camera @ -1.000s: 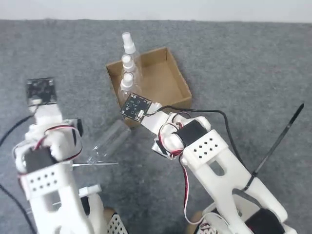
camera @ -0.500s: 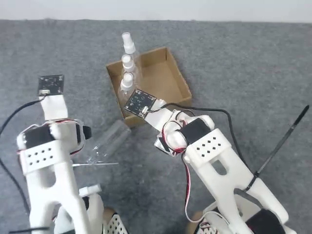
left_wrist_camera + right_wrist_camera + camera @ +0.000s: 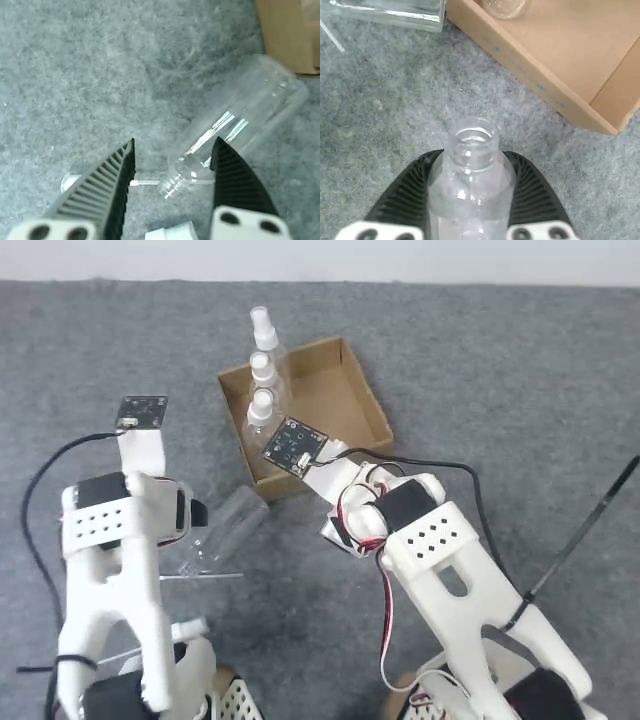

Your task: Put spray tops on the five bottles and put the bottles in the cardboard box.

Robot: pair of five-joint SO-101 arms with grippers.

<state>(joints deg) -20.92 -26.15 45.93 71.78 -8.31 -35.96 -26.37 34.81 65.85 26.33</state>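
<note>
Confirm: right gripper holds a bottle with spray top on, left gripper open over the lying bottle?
No: the right wrist view shows the held bottle has a bare neck, no spray top. The right gripper holds it; the left gripper is open over the lying bottle.

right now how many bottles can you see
5. Three capped bottles stand in a row along one cardboard box wall; an uncapped bottle lies on the carpet by the left gripper; the right gripper holds an open bottle.
</note>
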